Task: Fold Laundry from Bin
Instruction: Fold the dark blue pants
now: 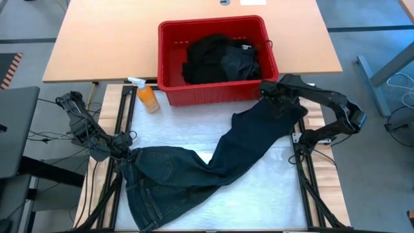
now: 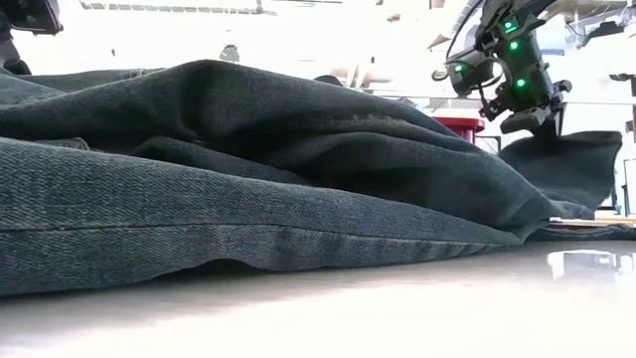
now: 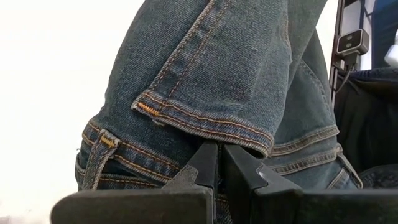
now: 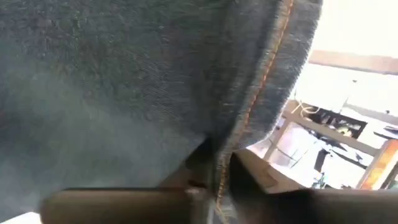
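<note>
Left claw (image 1: 123,154), at the lower left of the high view, is clenched on the waistband end of a pair of dark jeans (image 1: 213,165); the right claw (image 1: 275,97), at centre right just below the bin (image 1: 169,39), is clenched on a leg hem. Between them the jeans run in a slack diagonal band across the white counter (image 1: 272,194), waist bunched at lower left, legs narrowing toward upper right — stretched out, but not yet flat and with no fold made. More dark laundry (image 1: 220,59) lies heaped in the bin at top centre, so by this judgement the task is in an early stage. Bare counter lies at lower right and above the jeans at centre left; an orange spray bottle (image 1: 147,97) just left of the bin crowds that side.
</note>
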`<state>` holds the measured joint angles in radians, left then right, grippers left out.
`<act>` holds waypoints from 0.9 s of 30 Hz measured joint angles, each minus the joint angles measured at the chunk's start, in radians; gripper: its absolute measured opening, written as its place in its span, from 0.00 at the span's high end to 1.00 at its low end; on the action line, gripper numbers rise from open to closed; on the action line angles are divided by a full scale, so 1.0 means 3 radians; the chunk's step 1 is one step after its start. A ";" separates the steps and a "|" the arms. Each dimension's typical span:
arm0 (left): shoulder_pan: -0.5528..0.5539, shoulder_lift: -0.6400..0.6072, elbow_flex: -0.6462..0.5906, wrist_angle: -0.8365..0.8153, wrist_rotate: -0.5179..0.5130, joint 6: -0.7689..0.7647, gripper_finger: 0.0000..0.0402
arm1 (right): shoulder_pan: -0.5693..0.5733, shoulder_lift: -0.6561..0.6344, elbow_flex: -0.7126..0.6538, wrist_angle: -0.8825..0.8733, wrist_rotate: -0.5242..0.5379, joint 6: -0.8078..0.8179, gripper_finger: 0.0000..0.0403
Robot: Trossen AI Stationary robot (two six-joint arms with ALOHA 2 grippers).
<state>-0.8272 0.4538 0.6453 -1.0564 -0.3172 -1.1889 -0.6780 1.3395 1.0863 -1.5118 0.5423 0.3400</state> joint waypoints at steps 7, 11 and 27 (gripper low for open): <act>0.0001 0.0000 0.0000 0.0004 0.0169 -0.0085 1.00 | 0.0032 -0.0042 0.0001 -0.0195 -0.0038 0.0015 0.53; 0.0001 0.0000 0.0000 0.0011 0.0321 -0.0082 1.00 | 0.0095 -0.0205 0.0004 -0.0181 -0.0037 0.0104 0.47; 0.0001 -0.0078 0.0097 0.2201 0.0382 0.2256 1.00 | 0.2185 -0.1046 -0.0020 0.2266 -0.1372 -0.0247 0.52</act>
<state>-0.8268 0.4305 0.6744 -0.3961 -0.2027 -0.5121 -0.0224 1.0258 1.0803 -0.8321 0.1307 0.2658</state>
